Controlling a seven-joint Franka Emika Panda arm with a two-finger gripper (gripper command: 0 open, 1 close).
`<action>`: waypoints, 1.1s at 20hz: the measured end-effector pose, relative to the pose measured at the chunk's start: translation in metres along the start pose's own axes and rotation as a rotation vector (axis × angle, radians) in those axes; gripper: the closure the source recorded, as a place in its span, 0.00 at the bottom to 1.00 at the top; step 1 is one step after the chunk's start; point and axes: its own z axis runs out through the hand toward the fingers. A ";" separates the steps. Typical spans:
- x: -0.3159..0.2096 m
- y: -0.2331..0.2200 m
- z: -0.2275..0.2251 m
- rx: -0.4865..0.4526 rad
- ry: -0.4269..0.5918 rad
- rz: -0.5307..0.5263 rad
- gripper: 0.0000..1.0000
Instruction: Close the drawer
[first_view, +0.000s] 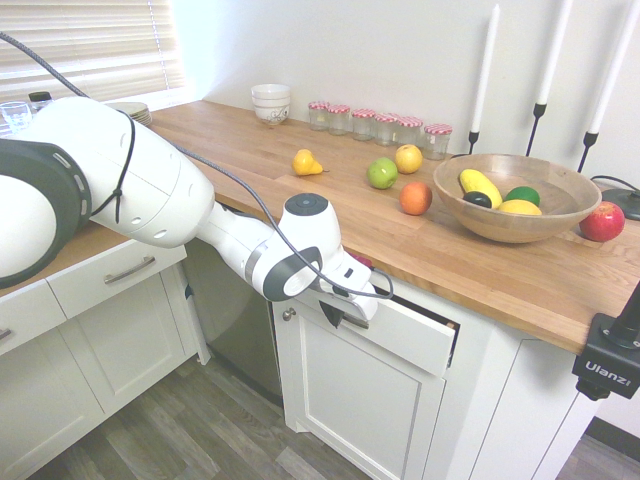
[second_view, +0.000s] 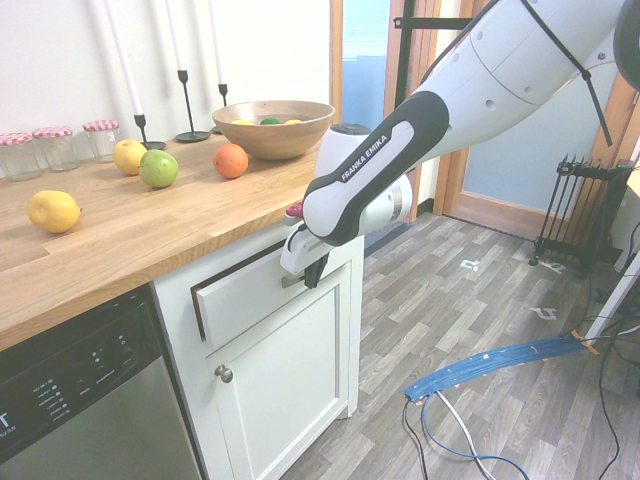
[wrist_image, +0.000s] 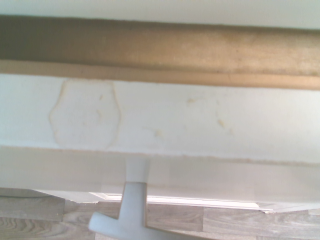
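One gripper is what we have nearest, jaws clenched on nothing, pressed against the drawer front beside its silver handle. The drawer sits just under the front edge of the wooden counter, its long axis along that edge, open only a crack. We judge the gap lies straight beyond the fingers, so the push goes toward the cabinet.

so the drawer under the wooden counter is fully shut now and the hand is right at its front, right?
Not fully shut. The drawer under the wooden counter still stands slightly out, with a dark gap showing around its front in the second exterior view. The hand is indeed right at its front.
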 end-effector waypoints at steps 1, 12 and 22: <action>0.000 0.000 0.000 0.000 0.000 0.001 1.00; -0.015 0.044 0.015 -0.146 -0.155 0.059 1.00; -0.083 0.083 -0.070 -0.172 -0.220 0.060 0.00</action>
